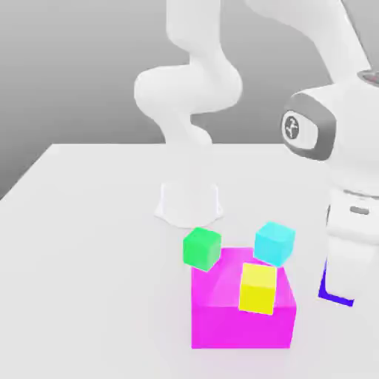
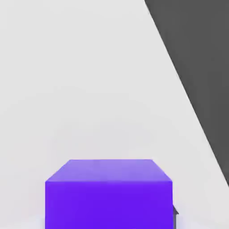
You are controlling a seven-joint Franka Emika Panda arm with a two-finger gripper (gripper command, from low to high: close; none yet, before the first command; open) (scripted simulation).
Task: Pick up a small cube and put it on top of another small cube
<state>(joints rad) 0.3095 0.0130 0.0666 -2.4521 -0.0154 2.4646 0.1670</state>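
The pincer (image 1: 339, 285) is clamping shut on the small cube (image 2: 108, 194), a plain violet-purple block with flat, unmarked faces, sitting near the magenta cube (image 1: 243, 318).

The big cube (image 1: 243, 317) sits on the bench (image 1: 89, 222) near its front edge, ahead of the arm's base (image 1: 189, 203). Three little cubes cluster at its top: one (image 1: 201, 247) at the back corner toward the exterior view's left, another (image 1: 274, 242) behind toward the right, a third (image 1: 257, 288) on top. The small cube (image 1: 334, 290) is in the gripper (image 1: 344, 277), off to the right, apart from the cluster.
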